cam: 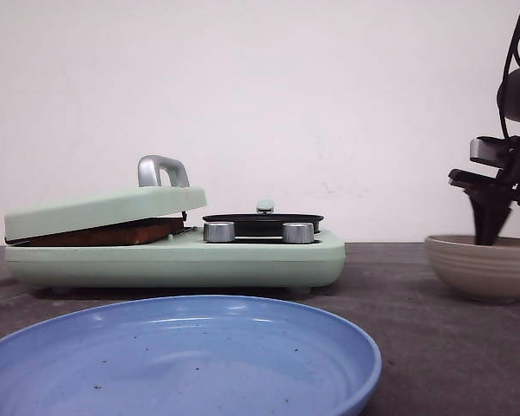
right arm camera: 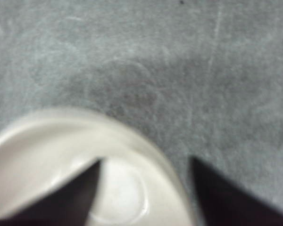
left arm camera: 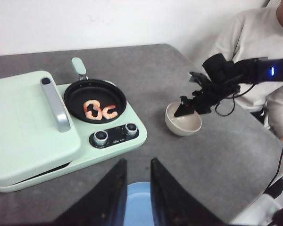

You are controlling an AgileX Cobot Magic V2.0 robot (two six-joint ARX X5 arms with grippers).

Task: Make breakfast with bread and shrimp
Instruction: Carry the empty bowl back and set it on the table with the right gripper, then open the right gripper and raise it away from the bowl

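Right gripper (cam: 490,227): your jaws are spread apart with nothing between them — one finger (right arm camera: 80,188) is inside the beige bowl (left arm camera: 183,123), the other outside its rim, so the wall of the bowl stands between the tips.
Left gripper (left arm camera: 137,197): your jaws are parted with a narrow gap and hold nothing; the blue plate (cam: 182,360) lies directly below and between the fingertips.
Shrimp (left arm camera: 100,110): orange-red curled pieces lie in the small black pan (left arm camera: 95,100), ahead of your left jaws and well apart from your right jaws.
Bread (cam: 104,233): a browned slice edge shows under the tilted lid (cam: 104,211) of the pale green cooker (left arm camera: 61,136) — the lid rests on it, not fully down. It is far from both sets of jaws.
Knobs (cam: 218,231): two silver dials sit on the cooker's front, between the pan and your left jaws.
Bowl contents: it looks empty in the right wrist view, though that view is blurred.
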